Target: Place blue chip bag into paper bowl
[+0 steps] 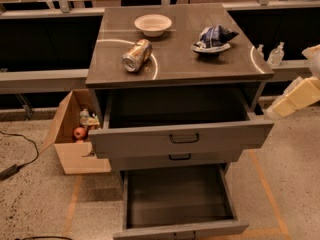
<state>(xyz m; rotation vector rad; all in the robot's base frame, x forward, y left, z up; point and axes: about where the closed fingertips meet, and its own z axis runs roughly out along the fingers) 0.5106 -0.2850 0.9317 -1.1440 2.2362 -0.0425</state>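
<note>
Cabinet top holds blue chip bag, apart from gripper beside drawer, opening unclear.

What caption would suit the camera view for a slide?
Blue chip bag and paper bowl apart on the cabinet top, a can lying nearby; pincer at the right edge, away from both.
</note>
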